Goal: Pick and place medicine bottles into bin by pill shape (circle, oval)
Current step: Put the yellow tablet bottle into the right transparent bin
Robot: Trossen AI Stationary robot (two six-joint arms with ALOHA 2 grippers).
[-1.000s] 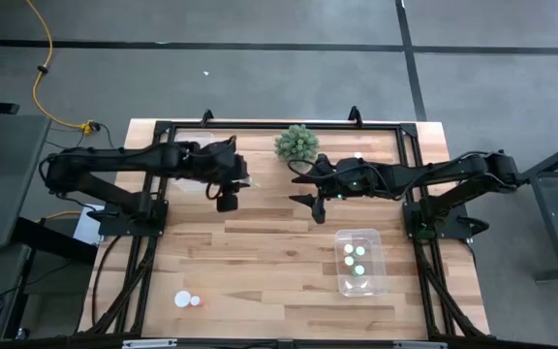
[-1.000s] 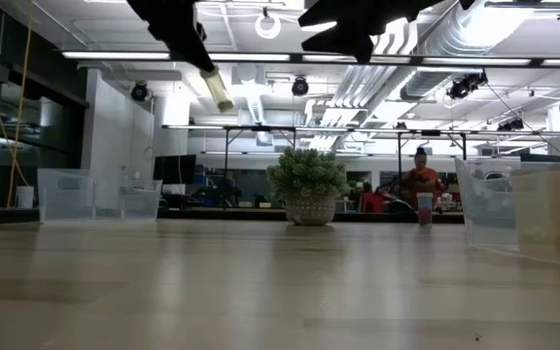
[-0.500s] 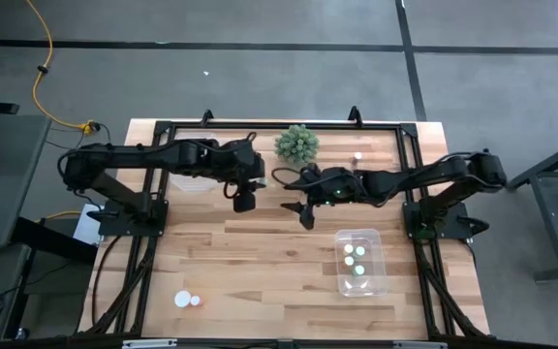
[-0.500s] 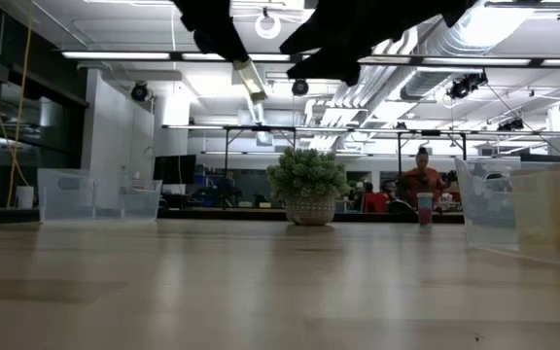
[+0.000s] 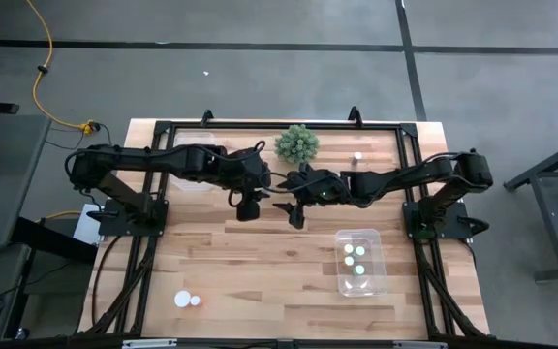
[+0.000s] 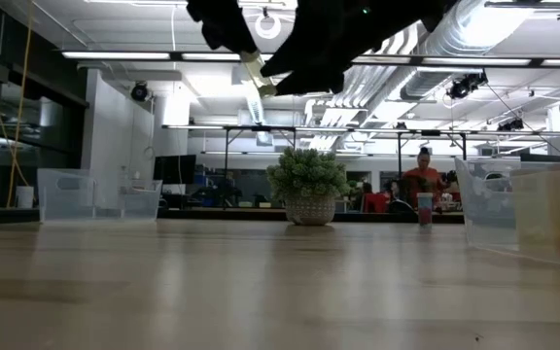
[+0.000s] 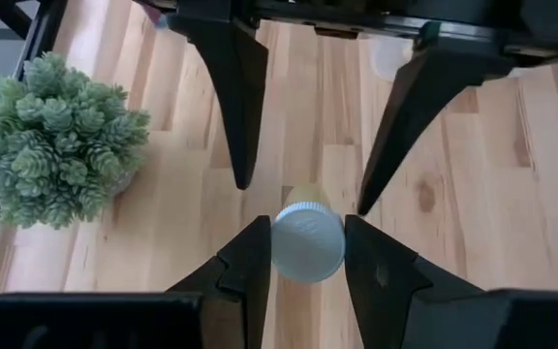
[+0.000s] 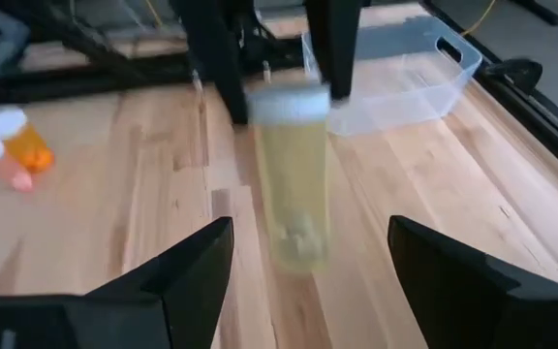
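left gripper [image 7: 306, 254] clamps a white-capped, pale yellow translucent medicine bottle [image 7: 307, 239] above the wooden table [image 5: 260, 262]; right gripper [image 8: 308, 254] faces it, fingers spread wide, holding nothing.

White-capped bottle [image 7: 307, 240] pinched aloft
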